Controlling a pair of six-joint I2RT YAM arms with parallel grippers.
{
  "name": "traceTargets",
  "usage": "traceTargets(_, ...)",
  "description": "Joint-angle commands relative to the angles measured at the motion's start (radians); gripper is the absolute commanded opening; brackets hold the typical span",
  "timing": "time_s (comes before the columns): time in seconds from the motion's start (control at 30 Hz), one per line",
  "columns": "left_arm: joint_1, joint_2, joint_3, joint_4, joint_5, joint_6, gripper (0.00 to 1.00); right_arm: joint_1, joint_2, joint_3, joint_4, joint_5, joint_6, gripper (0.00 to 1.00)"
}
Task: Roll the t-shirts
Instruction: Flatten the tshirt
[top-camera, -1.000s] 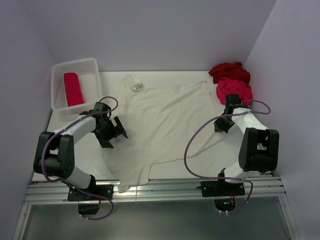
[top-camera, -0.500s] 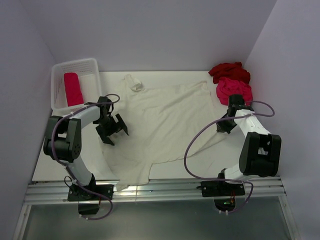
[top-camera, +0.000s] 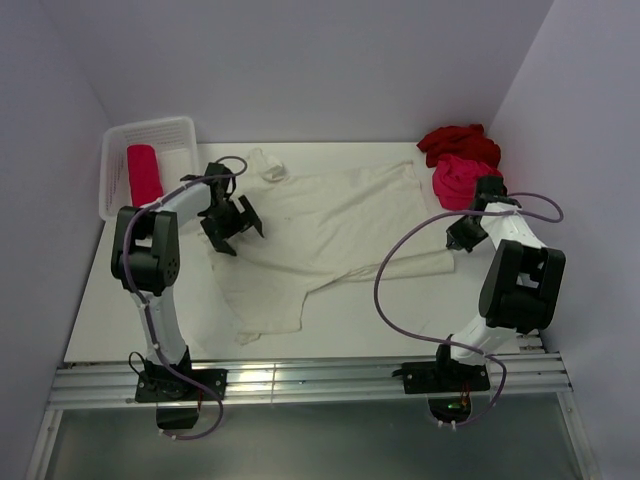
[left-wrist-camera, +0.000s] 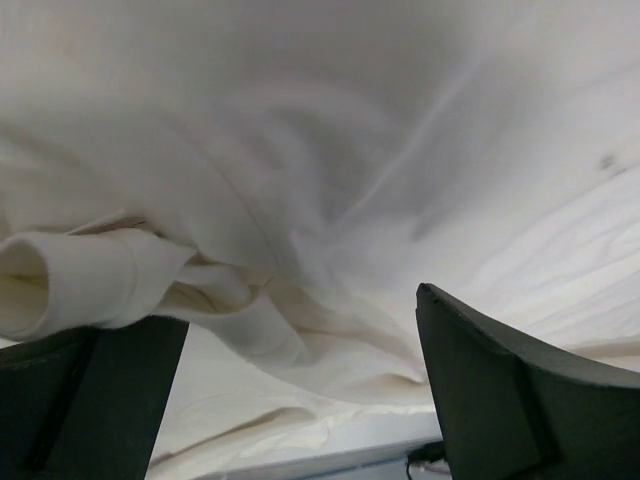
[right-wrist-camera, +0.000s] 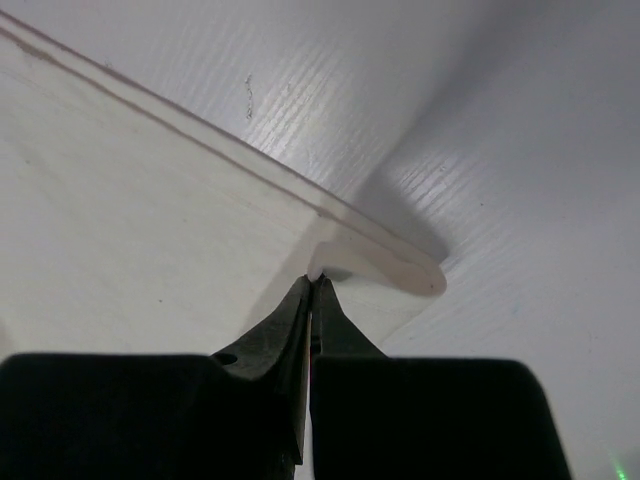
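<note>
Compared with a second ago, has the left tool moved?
Yes. The left tool moved farther from the robot, from well short of the white mesh basket to roughly level with its near rim.

White basket (top-camera: 150, 124), cream-white t-shirt (top-camera: 330, 225), hot pink t-shirt (top-camera: 460, 180)

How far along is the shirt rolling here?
Done: one roll sits in the basket. In hand: the cream shirt lies spread, right fingers pinching its edge, left fingers open above it. Left: rolling it, then the dark red shirt and hot pink shirt, heaped.
</note>
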Motion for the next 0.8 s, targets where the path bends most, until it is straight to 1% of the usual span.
traceTargets(0.0, 0.006, 0.033, 0.086, 0.113, -0.079, 0.041, 0.99, -0.01, -0.025, 0.027, 0.009, -0.02, -0.021, 0.0)
traceTargets(0.13, 0.006, -0.086, 0.022, 0.076, -0.038, 0.056, 0.99, -0.01, -0.081, -0.072, 0.035, -0.035, -0.034, 0.0)
traceTargets(0.17, 0.006, -0.157, -0.007, 0.073, -0.023, 0.058, 0.99, -0.009, -0.092, -0.089, 0.044, -0.037, -0.037, 0.0)
traceTargets(0.23, 0.003, -0.232, -0.096, 0.059, 0.02, 0.056, 1.0, -0.01, -0.118, -0.143, 0.056, -0.04, -0.044, 0.0)
traceTargets(0.27, -0.003, -0.307, -0.124, 0.053, 0.027, 0.053, 1.0, -0.01, -0.126, -0.16, 0.071, -0.045, -0.047, 0.0)
traceTargets(0.3, -0.009, -0.346, -0.173, 0.048, 0.034, 0.05, 1.0, -0.01, -0.133, -0.175, 0.077, -0.046, -0.054, 0.0)
traceTargets(0.4, -0.058, -0.476, -0.222, -0.004, 0.037, 0.034, 0.99, -0.01, -0.144, -0.221, 0.094, -0.054, -0.064, 0.0)
traceTargets(0.43, -0.101, -0.505, -0.228, -0.018, 0.022, 0.029, 0.99, -0.01, -0.147, -0.229, 0.099, -0.052, -0.066, 0.0)
traceTargets(0.47, -0.124, -0.557, -0.24, -0.057, 0.008, 0.024, 0.99, -0.01, -0.155, -0.232, 0.102, -0.055, -0.067, 0.0)
traceTargets(0.53, -0.184, -0.606, -0.266, -0.091, -0.022, 0.001, 1.0, -0.01, -0.163, -0.24, 0.104, -0.062, -0.067, 0.0)
traceTargets(0.57, -0.196, -0.661, -0.321, -0.111, -0.022, -0.005, 1.0, -0.009, -0.167, -0.241, 0.105, -0.065, -0.067, 0.0)
traceTargets(0.63, -0.213, -0.721, -0.401, -0.113, -0.019, -0.026, 0.99, -0.01, -0.172, -0.24, 0.104, -0.071, -0.064, 0.0)
traceTargets(0.67, -0.213, -0.783, -0.487, -0.108, -0.007, -0.032, 0.98, -0.01, -0.175, -0.238, 0.104, -0.077, -0.061, 0.0)
traceTargets(0.73, -0.213, -0.837, -0.567, -0.096, -0.001, -0.058, 0.97, -0.01, -0.177, -0.234, 0.098, -0.085, -0.061, 0.0)
traceTargets(0.77, -0.213, -0.887, -0.637, -0.087, 0.014, -0.071, 0.96, -0.01, -0.178, -0.231, 0.094, -0.085, -0.064, 0.0)
